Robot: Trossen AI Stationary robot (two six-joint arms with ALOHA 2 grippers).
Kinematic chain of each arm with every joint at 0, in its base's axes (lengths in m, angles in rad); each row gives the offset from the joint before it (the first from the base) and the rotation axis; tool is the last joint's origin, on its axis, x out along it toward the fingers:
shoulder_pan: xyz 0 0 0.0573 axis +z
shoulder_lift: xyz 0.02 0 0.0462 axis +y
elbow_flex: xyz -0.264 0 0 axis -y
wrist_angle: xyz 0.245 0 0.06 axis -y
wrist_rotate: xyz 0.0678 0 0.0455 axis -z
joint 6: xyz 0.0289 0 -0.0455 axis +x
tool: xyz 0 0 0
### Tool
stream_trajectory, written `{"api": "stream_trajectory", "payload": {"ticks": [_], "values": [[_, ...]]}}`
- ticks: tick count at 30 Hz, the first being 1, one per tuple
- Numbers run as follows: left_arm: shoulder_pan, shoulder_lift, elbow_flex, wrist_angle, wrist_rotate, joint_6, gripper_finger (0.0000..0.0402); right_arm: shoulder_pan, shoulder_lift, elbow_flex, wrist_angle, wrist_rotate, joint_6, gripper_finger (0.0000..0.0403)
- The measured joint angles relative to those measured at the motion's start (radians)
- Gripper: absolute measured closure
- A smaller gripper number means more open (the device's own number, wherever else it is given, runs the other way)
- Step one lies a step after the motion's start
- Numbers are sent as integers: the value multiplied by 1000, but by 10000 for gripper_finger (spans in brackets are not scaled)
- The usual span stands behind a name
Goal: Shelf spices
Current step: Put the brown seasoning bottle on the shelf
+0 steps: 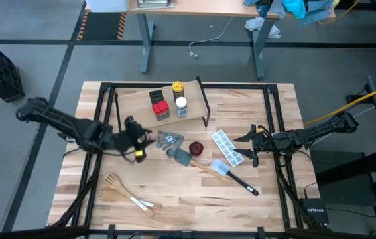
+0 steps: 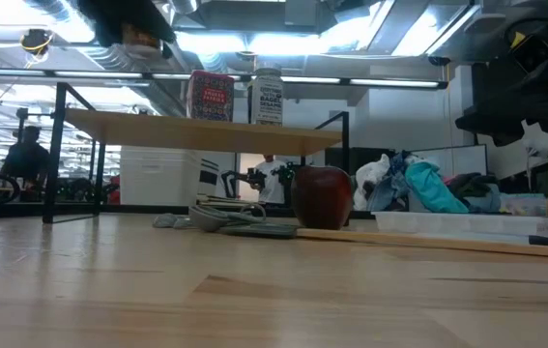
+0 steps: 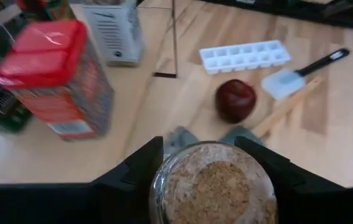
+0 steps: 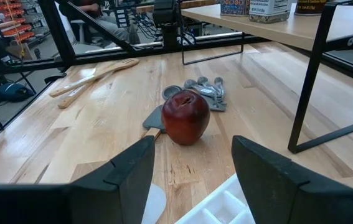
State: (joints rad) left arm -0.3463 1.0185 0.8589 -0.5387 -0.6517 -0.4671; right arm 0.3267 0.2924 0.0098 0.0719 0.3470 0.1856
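- Four spice containers already stand on the shelf [image 1: 134,99]: the red square tin [image 1: 158,107], the dark grey square tin [image 1: 156,97], the white-capped jar [image 1: 181,106] and the yellow-capped jar [image 1: 178,88].
- One is left, the tiny grey-brown jar [image 3: 213,183]; the left gripper [image 3: 207,168] clasps it between part-closed fingers, near the shelf's front edge.
- Its long axis lies along the fingers, its end facing the wrist camera; which end I cannot tell.
- To do this step well, I judge the arm should carry it clear over the plank edge, turn it upright, and set it in the bare stretch beside the red tin without nudging it.
- At the desk's right edge the right gripper [image 4: 192,165] waits, fingers apart and empty, facing the dark-red apple [image 4: 185,116].
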Motion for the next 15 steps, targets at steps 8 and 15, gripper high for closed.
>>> {"api": "stream_trajectory", "payload": {"ticks": [8,15], "values": [[279,-44,0,-24,194,201,234,0,0,0,0,0,0,182],[454,-46,0,-105,362,267,234,0,0,0,0,0,0,182]]}}
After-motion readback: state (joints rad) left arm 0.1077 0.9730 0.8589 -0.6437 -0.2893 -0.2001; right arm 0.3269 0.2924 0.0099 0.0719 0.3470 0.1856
